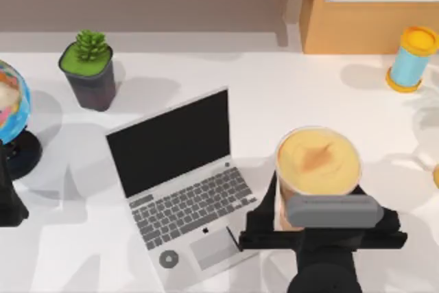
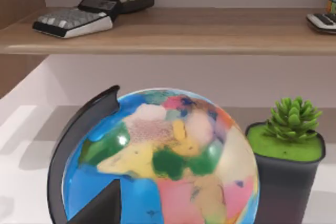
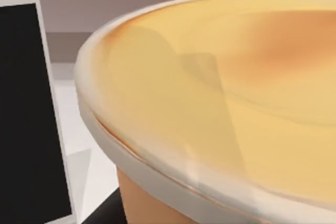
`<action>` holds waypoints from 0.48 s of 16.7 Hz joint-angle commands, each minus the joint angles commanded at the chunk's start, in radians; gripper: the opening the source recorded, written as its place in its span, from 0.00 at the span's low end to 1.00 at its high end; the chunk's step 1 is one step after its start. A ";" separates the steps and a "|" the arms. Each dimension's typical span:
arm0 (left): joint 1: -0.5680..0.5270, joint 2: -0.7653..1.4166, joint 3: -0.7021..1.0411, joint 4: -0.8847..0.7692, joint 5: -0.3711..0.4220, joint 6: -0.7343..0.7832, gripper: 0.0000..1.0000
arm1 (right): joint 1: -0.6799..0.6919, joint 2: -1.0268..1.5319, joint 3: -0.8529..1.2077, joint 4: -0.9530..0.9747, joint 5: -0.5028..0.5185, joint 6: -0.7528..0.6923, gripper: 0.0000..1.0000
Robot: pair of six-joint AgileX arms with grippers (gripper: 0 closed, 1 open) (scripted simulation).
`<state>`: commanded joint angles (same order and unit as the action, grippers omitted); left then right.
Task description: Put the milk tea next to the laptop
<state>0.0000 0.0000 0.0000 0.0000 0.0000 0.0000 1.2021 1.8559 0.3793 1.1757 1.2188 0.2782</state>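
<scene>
White table (image 1: 302, 94), wooden shelf (image 2: 173, 32) behind, milk tea (image 1: 319, 162) beside laptop (image 1: 182, 183)

The right arm is extended up from the near edge at the table's right, and its right gripper (image 1: 319, 228) is spread wide, one dark finger seen at each side. The left arm is parked at the table's left edge.
</scene>
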 joint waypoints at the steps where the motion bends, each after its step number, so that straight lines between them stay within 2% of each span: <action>1: 0.000 0.000 0.000 0.000 0.000 0.000 1.00 | 0.000 0.000 0.000 0.000 0.000 0.000 0.68; 5: 0.000 0.000 0.000 0.000 0.000 0.000 1.00 | 0.000 0.000 0.000 0.000 0.000 0.000 0.98; 8: 0.000 0.000 0.000 0.000 0.000 0.000 1.00 | 0.000 0.000 0.000 0.000 0.000 0.000 1.00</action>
<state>0.0000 0.0000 0.0000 0.0000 0.0000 0.0000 1.2021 1.8559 0.3793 1.1757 1.2188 0.2782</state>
